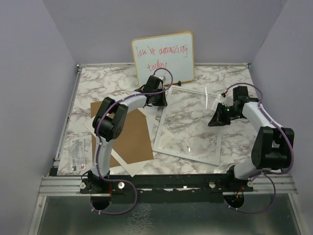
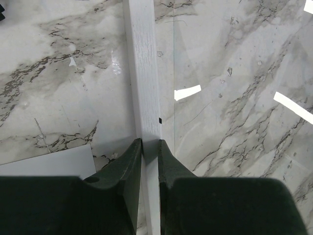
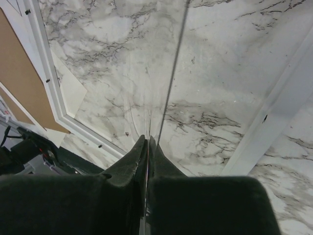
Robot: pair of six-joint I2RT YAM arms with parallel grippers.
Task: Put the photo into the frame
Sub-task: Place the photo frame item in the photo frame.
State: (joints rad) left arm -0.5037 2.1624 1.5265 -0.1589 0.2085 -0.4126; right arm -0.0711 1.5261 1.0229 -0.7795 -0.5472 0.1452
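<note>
Marble tabletop (image 1: 98, 83) shows through the thin-rimmed white frame (image 1: 186, 154), its pane (image 1: 193, 122) glossy.

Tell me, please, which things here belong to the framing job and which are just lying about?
Job: white frame, clear pane, photo at the table's left edge, brown backing board, white mat.
Lying about: whiteboard.
</note>
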